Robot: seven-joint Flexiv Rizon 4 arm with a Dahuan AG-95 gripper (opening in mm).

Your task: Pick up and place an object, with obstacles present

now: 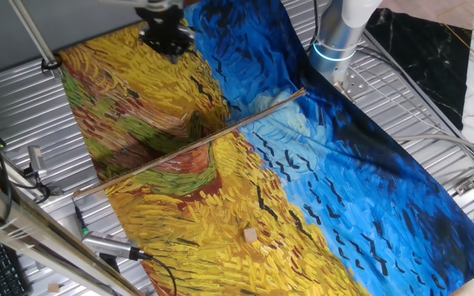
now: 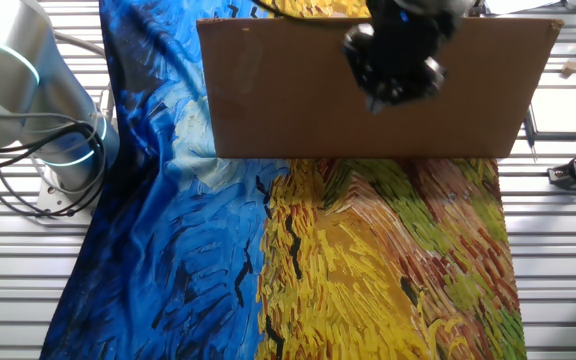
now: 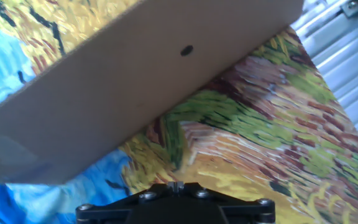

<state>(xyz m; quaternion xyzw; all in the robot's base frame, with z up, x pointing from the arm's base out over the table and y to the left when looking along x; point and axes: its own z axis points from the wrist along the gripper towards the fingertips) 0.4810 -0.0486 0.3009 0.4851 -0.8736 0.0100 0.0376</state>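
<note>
The object, a tiny pale tan cube [image 1: 250, 236], lies on the yellow part of the painted cloth [image 1: 303, 189] near the front of one fixed view. The obstacle is a flat brown board [image 2: 368, 100] standing on edge across the cloth. From above it shows only as a thin brown line [image 1: 192, 144]. My black gripper [image 1: 171, 49] hangs well above the cloth on the far side of the board from the cube. In the other fixed view the gripper [image 2: 380, 98] overlaps the board's top. The hand view shows only the gripper's black base [image 3: 176, 193]; the fingers are not clear, and nothing is seen held.
The arm's silver base [image 1: 340, 37] stands at the cloth's far edge on the ribbed metal table [image 1: 418, 107]. Cables run beside the base [image 2: 28, 180]. Grey rods and tools [image 1: 105, 245] lie at the near left corner. A slanted metal bar [image 1: 31, 33] rises at the upper left.
</note>
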